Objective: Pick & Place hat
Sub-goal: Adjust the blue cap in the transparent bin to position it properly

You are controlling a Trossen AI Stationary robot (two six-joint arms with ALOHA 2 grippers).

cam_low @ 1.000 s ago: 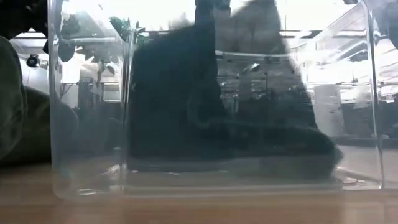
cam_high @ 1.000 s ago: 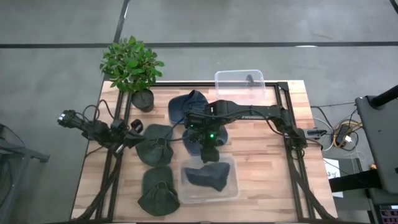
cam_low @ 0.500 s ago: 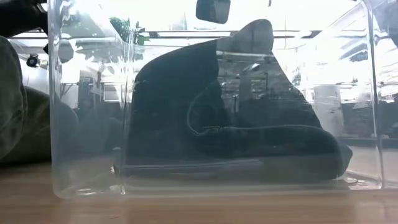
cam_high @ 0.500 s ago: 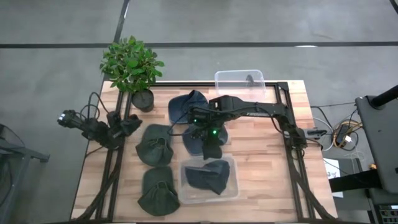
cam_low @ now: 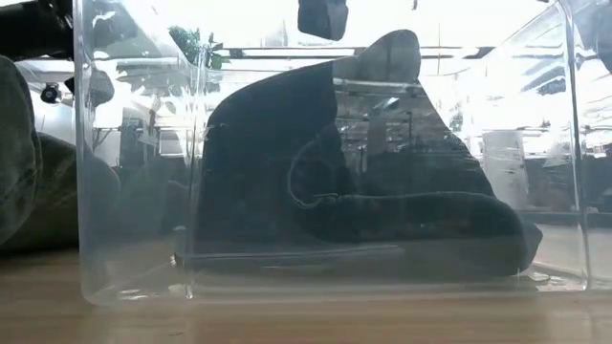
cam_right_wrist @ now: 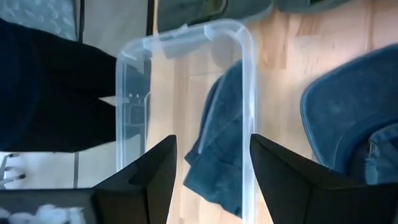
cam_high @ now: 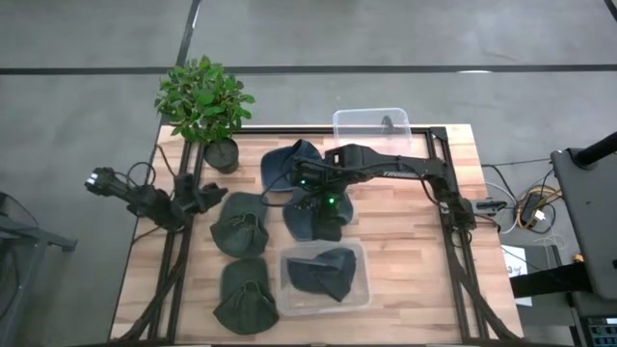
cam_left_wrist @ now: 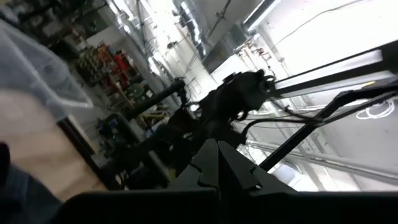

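A dark blue hat (cam_high: 323, 273) lies crumpled in the clear bin (cam_high: 359, 294) near the table's front edge. In the low view the hat (cam_low: 354, 191) rests on the bin's floor behind the clear wall (cam_low: 86, 191). My right gripper (cam_high: 327, 229) hangs open above the bin's far rim, slanting down, with nothing between its fingers; its own view (cam_right_wrist: 211, 177) looks down on the bin's rim (cam_right_wrist: 247, 81) and the hat (cam_right_wrist: 217, 149). My left gripper (cam_high: 214, 196) is shut and waits at the table's left, pointing up into the room (cam_left_wrist: 217, 165).
Two blue hats (cam_high: 289, 164) (cam_high: 307, 217) lie under and beside the right arm. Two green hats (cam_high: 239, 226) (cam_high: 246, 299) lie left of the bin. A potted plant (cam_high: 202, 101) stands far left, a clear box (cam_high: 371, 125) at the far edge.
My right gripper has risen and drawn back from over the bin toward the far edge. The hat, blurred in motion a second ago, has settled on the bin's floor and lies still. My left gripper has rolled and tipped upward in place.
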